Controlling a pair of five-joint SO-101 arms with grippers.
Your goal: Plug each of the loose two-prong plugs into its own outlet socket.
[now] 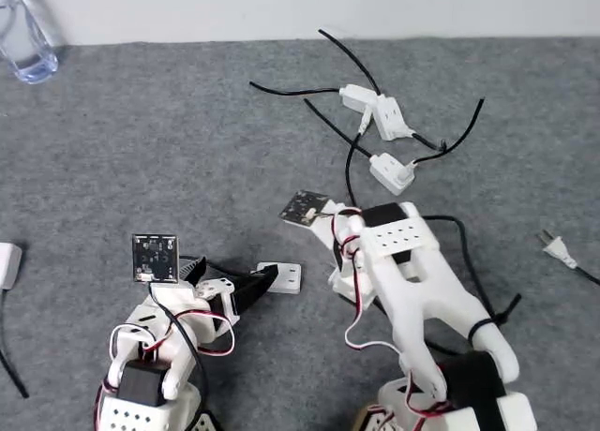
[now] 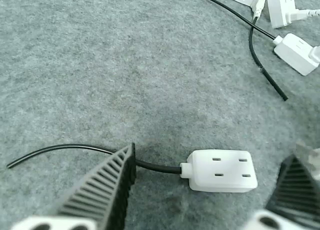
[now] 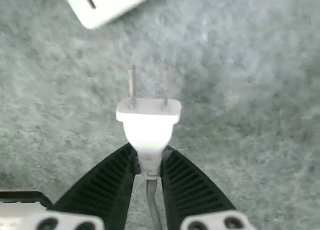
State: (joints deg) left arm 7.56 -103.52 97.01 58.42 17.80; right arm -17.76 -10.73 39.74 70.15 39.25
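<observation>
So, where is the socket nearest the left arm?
In the high view the socket lies between the arms, inside the open left hand; the right hand holds its plug close by.

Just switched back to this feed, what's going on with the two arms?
The right gripper is shut on a white two-prong plug, prongs aimed at an outlet socket lying just ahead, not yet inserted. The left gripper is open, its fingers either side of that socket without touching it. Another loose plug lies farther off.
</observation>
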